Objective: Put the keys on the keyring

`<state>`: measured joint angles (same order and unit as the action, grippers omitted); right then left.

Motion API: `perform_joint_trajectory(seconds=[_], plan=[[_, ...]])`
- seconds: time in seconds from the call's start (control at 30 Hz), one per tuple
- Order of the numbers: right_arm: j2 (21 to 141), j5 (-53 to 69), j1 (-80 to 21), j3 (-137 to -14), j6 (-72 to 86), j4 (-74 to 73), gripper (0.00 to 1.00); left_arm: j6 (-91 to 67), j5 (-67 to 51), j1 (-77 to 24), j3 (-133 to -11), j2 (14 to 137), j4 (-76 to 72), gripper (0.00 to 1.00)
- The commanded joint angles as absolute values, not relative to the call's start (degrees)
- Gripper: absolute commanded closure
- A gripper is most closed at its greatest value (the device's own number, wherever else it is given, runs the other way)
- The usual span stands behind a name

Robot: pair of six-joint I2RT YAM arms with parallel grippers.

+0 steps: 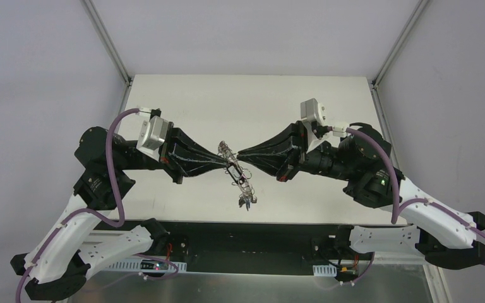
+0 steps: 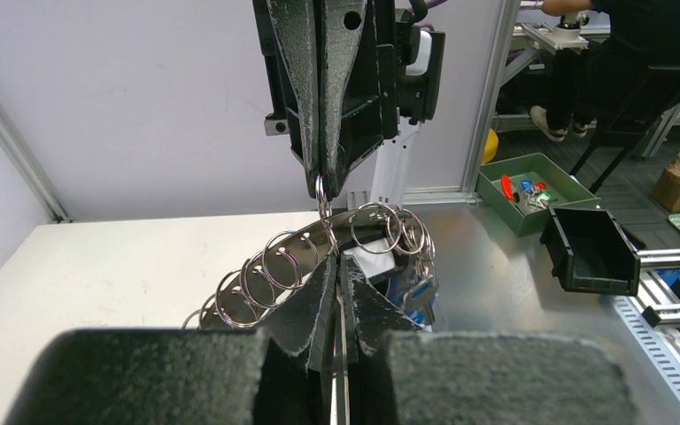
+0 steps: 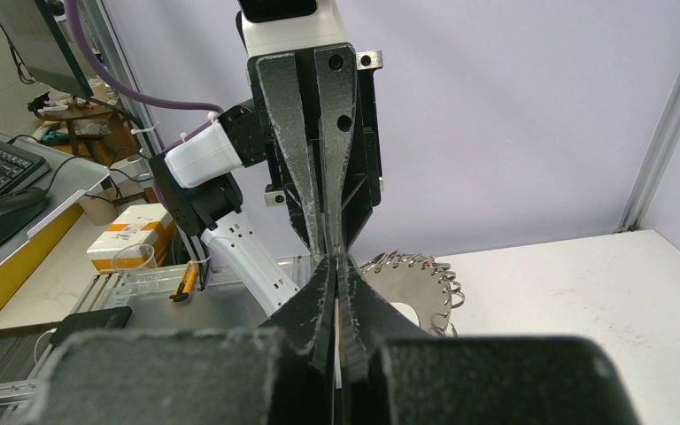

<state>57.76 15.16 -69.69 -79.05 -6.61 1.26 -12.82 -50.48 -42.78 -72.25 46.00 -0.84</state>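
**Inventory, near to far**

1. Keys (image 1: 246,201): small bunch at the low, near end of the keyring, toward my arm bases. Too small to count in the top view. They hang free, clear of the surface (image 1: 183,101). In the left wrist view, blue tags (image 2: 413,292) peek out past my own finger; the metal blades are mostly hidden.
2. Keyring (image 3: 416,288): flat grey ring w/ wire loops (image 2: 270,266) round the rim, held between both grippers over mid-surface. It is edge-on from above, so the centre hole is unreadable there. The wrist cams show only an arc each; the rest is cut off by my fingers.
3. Left gripper (image 2: 341,266): fingers pressed together, pinching the keyring's flat rim. The exact contact spot is masked by the fingertips.
4. Right gripper (image 2: 323,181): faces the left one tip to tip from the opp. side. Pressed together, nipping one wire loop on the keyring rim. In its own cam the tips block the pinch.
5. Far: the white surface runs to the back edge, w/ pale walls behind.
6. Off-surface, left wrist cam bkgd: green bin (image 2: 544,221) w/ small coloured bits, not identifiable. Black bin (image 2: 598,266) just beside it.
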Motion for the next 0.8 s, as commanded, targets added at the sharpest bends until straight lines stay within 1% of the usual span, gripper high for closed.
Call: perform_joint_trajectory(seconds=[0.0, 0.13, 0.2, 0.27, 0.4, 0.47, 0.57, 0.77], plan=[[56.11, 13.74, -70.12, -79.74, -6.59, 8.81, 1.0, -12.53, -50.64, -43.02, -72.51, 45.78, -2.2, 0.99], [56.3, 13.54, -70.21, -79.77, -6.6, 9.22, 1.0, -12.61, -50.88, -43.05, -72.51, 46.04, -2.2, 0.99], [56.39, 13.43, -70.26, -79.72, -6.79, 9.23, 1.0, -12.59, -50.79, -43.02, -72.43, 46.05, -2.2, 0.95], [56.41, 12.98, -70.31, -79.65, -7.09, 9.14, 1.0, -12.53, -50.1, -43.04, -72.11, 45.59, -2.09, 0.88], [56.33, 11.95, -70.23, -79.72, -7.54, 8.11, 1.0, -11.52, -47.49, -43.0, -71.33, 44.08, -0.75, 0.66], [56.24, 11.66, -70.25, -79.73, -7.74, 7.25, 1.0, -10.91, -46.26, -43.05, -70.96, 43.31, -0.2, 0.6], [55.96, 11.49, -70.36, -80.0, -7.91, 5.42, 1.0, -9.74, -43.43, -43.03, -70.54, 42.15, 2.27, 0.56], [55.67, 13.79, -70.3, -82.0, -8.5, -1.72, 1.0, -6.33, -38.64, -43.02, -69.71, 38.86, 5.47, 0.52]])
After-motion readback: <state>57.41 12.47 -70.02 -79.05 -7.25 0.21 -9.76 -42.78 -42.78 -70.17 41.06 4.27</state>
